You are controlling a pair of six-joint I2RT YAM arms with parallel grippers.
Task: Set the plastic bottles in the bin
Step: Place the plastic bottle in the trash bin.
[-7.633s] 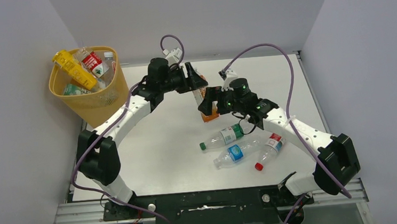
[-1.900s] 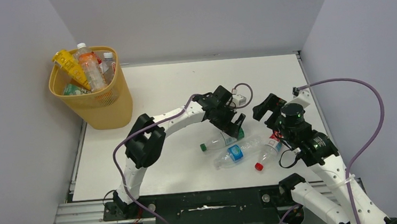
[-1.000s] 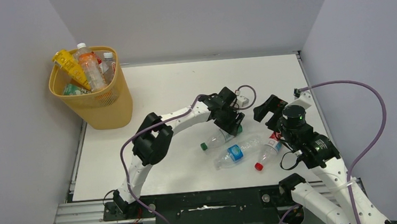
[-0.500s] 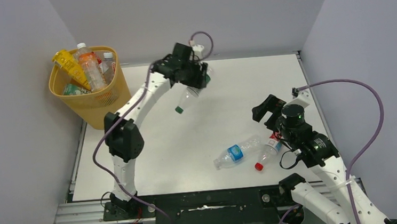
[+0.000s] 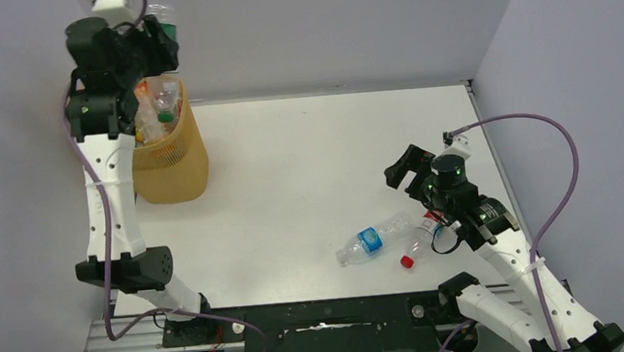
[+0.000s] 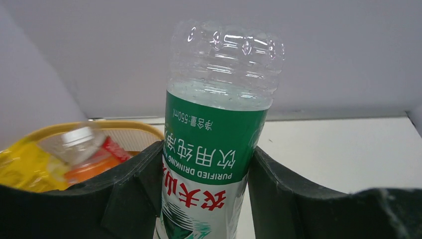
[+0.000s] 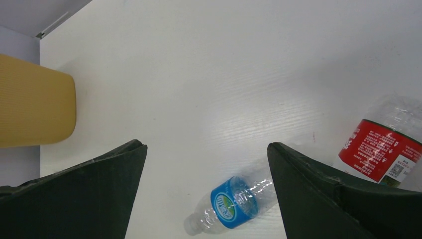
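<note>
Left pincer (image 6: 206,199) clamped one green-label bottle (image 6: 214,144) over the bin (image 5: 175,166); right pincer (image 7: 206,147) gaped near two others: blue-label bottle (image 5: 370,240), red-label bottle (image 5: 421,239).

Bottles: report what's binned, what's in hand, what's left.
Done: several bottles sit in the bin. In hand: the left fingers grip a green-label bottle over the bin, not yet released. Left: a blue-label bottle and a red-label bottle lie on the table, below the open right fingers.
</note>
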